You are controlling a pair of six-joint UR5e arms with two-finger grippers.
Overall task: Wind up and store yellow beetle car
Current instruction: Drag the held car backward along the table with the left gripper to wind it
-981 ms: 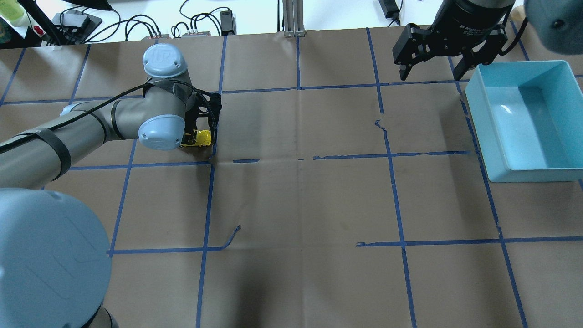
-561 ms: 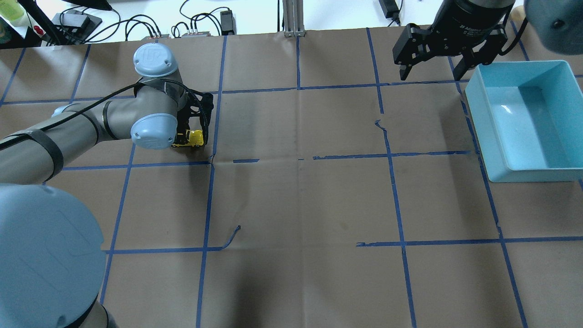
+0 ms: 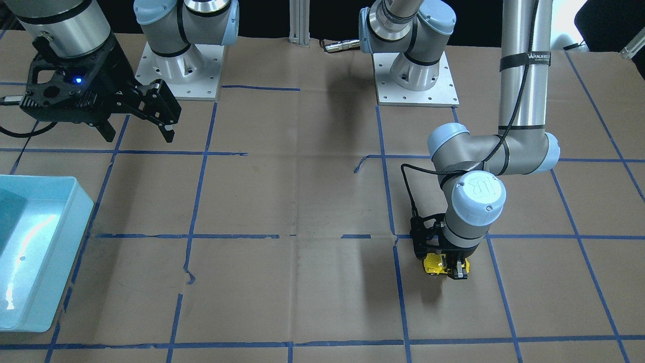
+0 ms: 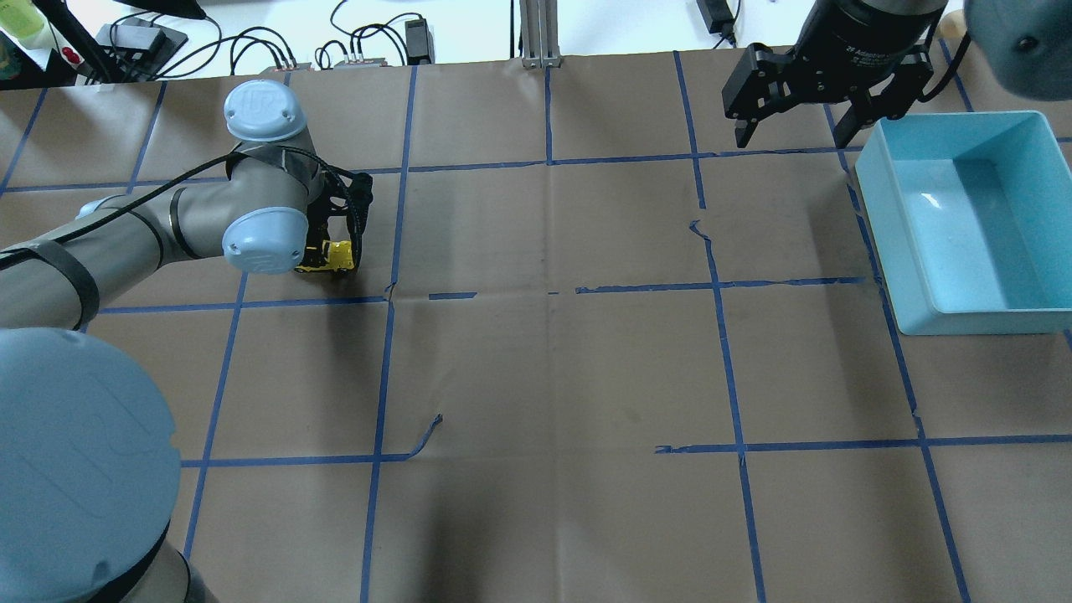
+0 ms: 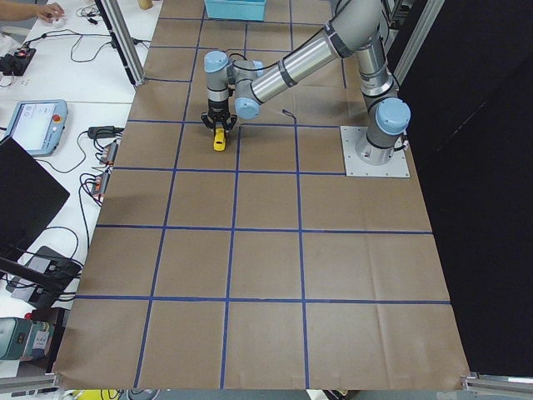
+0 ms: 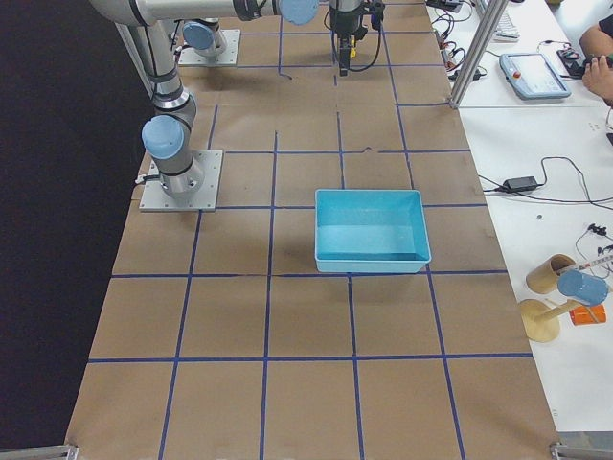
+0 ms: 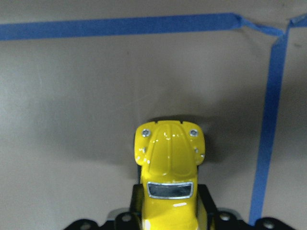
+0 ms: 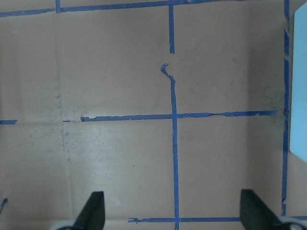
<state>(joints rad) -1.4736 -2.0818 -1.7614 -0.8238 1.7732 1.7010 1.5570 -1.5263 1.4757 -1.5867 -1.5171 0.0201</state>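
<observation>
The yellow beetle car [image 4: 332, 257] sits on the brown table paper at the left, wheels down. It also shows in the front view [image 3: 437, 264], the left wrist view [image 7: 169, 172] and the exterior left view [image 5: 218, 139]. My left gripper [image 3: 448, 267] is shut on the yellow beetle car, its fingers on the car's sides. My right gripper [image 4: 791, 134] is open and empty, held above the table next to the light blue bin [image 4: 963, 318]. Its fingertips [image 8: 93, 211] show wide apart in the right wrist view.
The light blue bin [image 3: 35, 297] is empty at the table's right side, also in the exterior right view [image 6: 372, 259]. Blue tape lines [image 4: 385, 352] grid the paper. Cables and devices [image 4: 352, 50] lie beyond the far edge.
My left arm has dragged the yellow beetle car to the left along the table, still gripped. The right arm has not moved.
</observation>
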